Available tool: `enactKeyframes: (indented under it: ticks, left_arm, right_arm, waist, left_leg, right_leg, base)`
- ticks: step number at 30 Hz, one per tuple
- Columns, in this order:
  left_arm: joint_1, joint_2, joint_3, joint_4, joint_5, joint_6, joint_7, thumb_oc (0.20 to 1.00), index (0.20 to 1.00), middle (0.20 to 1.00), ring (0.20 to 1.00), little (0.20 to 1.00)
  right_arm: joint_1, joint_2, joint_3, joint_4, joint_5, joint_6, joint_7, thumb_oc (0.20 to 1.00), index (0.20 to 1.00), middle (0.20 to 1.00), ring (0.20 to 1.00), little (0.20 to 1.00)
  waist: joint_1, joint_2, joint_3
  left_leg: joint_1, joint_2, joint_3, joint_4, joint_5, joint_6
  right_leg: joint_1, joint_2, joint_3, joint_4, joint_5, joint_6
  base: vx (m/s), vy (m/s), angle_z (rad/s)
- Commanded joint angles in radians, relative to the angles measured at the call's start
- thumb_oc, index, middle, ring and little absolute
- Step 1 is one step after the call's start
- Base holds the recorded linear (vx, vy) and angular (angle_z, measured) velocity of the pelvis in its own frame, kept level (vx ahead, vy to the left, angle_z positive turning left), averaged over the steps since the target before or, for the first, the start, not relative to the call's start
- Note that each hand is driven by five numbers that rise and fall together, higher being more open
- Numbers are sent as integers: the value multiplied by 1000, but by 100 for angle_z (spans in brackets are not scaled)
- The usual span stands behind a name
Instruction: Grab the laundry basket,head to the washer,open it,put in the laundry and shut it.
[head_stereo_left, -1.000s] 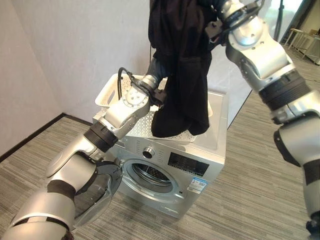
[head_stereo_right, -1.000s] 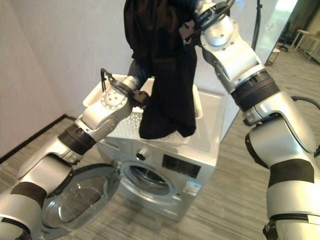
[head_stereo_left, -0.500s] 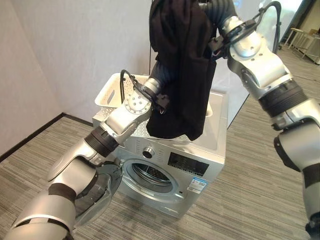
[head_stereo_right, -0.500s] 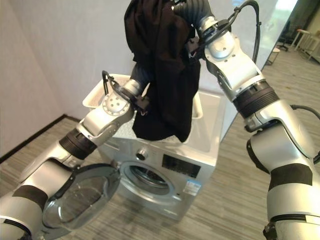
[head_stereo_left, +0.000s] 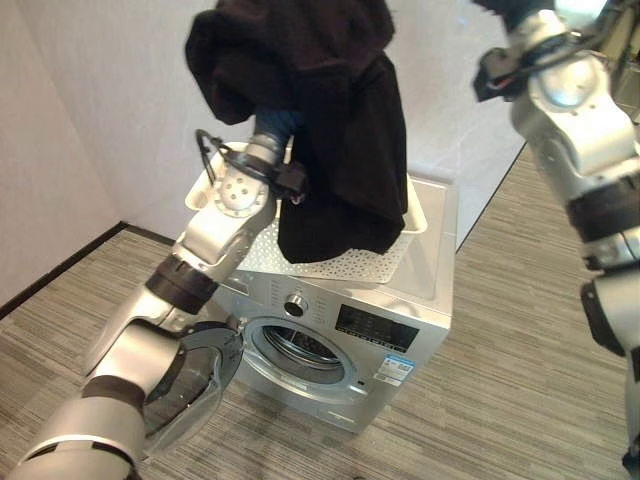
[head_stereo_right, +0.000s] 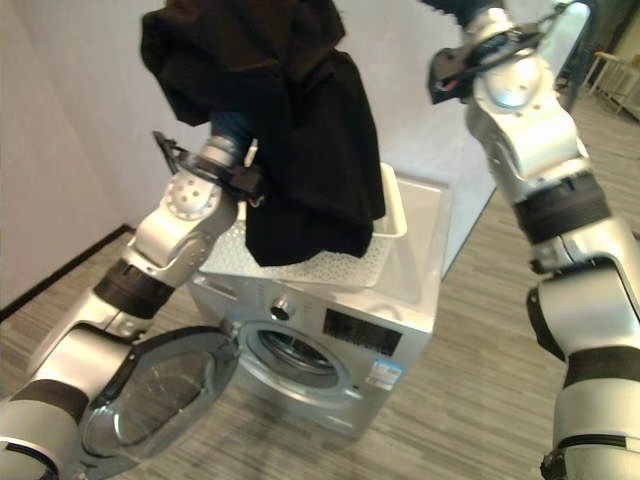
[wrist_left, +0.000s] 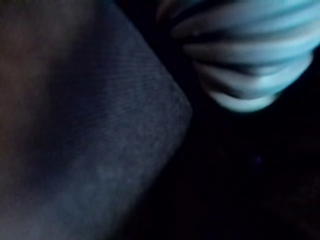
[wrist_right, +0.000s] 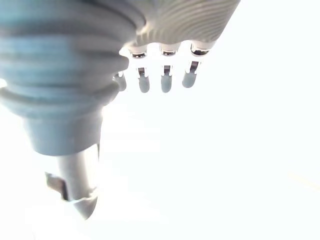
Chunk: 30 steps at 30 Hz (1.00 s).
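A black garment (head_stereo_left: 340, 150) hangs high over the white perforated laundry basket (head_stereo_left: 413, 216), which stands on top of the silver washer (head_stereo_left: 350, 322). My left arm reaches up into the cloth, and my left hand (wrist_left: 240, 60) is buried in the dark folds, its fingers hidden. The garment's lower end hangs in front of the basket. My right hand (wrist_right: 164, 80) is raised high at the right, away from the cloth, with straight fingers that hold nothing. The washer's round door (head_stereo_left: 195, 385) is swung open to the lower left, and the drum opening (head_stereo_left: 300, 350) shows.
A pale wall with a dark skirting stands close behind and to the left of the washer. Striped grey floor lies in front and to the right. A stool (head_stereo_right: 605, 70) stands far off at the right.
My right hand has let go of the garment and swung away to the upper right. My left arm has lifted the cloth higher and to the left, and it now hangs from that arm alone.
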Motion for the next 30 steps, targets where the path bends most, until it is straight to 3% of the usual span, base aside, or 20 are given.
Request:
enactKeyframes:
  ticks: [1,4,5,8,9,13,16,24,27,30]
  left_arm:
    - [-43,87,64,-43,80,-73,23,200,200,200,200,200]
    - [112,128,200,-142,117,-66,18,200,200,200,200,200]
    - [215,142,287,-202,141,-65,11,200,200,200,200,200]
    - [277,142,334,-237,161,-61,15,200,200,200,200,200]
    - [405,132,456,-298,214,-57,17,200,200,200,200,200]
    - [640,71,638,-397,282,-59,4,200,200,200,200,200]
    - [771,33,714,-455,333,-60,-18,200,200,200,200,200]
    - [1029,-51,786,-582,407,-57,-106,200,200,200,200,200]
    - [1164,-116,856,-630,428,-66,-125,200,200,200,200,200]
    - [1204,-133,896,-643,467,-82,-110,200,200,200,200,200]
  right_arm:
    - [96,-141,-103,-48,-144,-34,-55,1000,1000,1000,1000,1000]
    - [360,-182,-299,-168,-257,-12,-60,1000,1000,1000,1000,1000]
    - [524,-177,-421,-231,-319,1,-53,1000,1000,1000,1000,1000]
    - [629,-158,-504,-272,-350,10,-55,1000,1000,1000,1000,1000]
    - [802,-121,-629,-321,-412,21,-51,1000,1000,1000,1000,1000]
    - [1046,7,-809,-400,-463,29,-38,1000,1000,1000,1000,1000]
    - [1149,69,-866,-451,-495,32,-20,1000,1000,1000,1000,1000]
    - [1372,252,-933,-534,-541,36,32,1000,1000,1000,1000,1000]
    - [1481,341,-938,-472,-586,72,36,1000,1000,1000,1000,1000]
    - [1519,371,-930,-353,-624,97,-2,1000,1000,1000,1000,1000]
  waist:
    - [21,-11,-22]
    - [15,-3,-20]
    - [9,1,-14]
    - [11,2,-18]
    - [7,6,-15]
    - [2,5,-10]
    - [2,5,-9]
    - [-2,-2,3]
    - [9,-6,21]
    - [22,-8,20]
  left_leg:
    - [-27,-25,10,55,-72,67]
    - [-26,-27,12,54,-75,70]
    - [-28,-30,14,55,-73,73]
    - [-25,-27,16,54,-79,74]
    - [-26,-30,18,53,-81,77]
    - [-33,-35,23,54,-79,81]
    - [-33,-34,25,51,-85,84]
    - [-41,-35,20,52,-91,89]
    - [-43,-37,16,58,-97,93]
    - [-48,-37,10,59,-106,97]
  right_leg:
    - [-15,-99,-19,60,-81,84]
    - [-18,-99,-15,60,-82,85]
    - [-22,-101,-11,59,-78,84]
    - [-21,-99,-10,58,-82,84]
    - [-24,-100,-7,55,-81,84]
    - [-31,-101,-1,50,-74,81]
    - [-29,-98,-2,45,-79,79]
    - [-33,-96,-8,40,-79,71]
    - [-33,-94,-13,36,-75,68]
    - [-31,-95,-20,30,-81,73]
  base:
    - [29,11,-8]
    - [23,7,-3]
    - [0,0,0]
    - [27,11,-7]
    - [6,7,-5]
    - [22,5,-8]
    - [23,0,-10]
    - [7,-1,0]
    - [0,0,0]
    - [11,5,0]
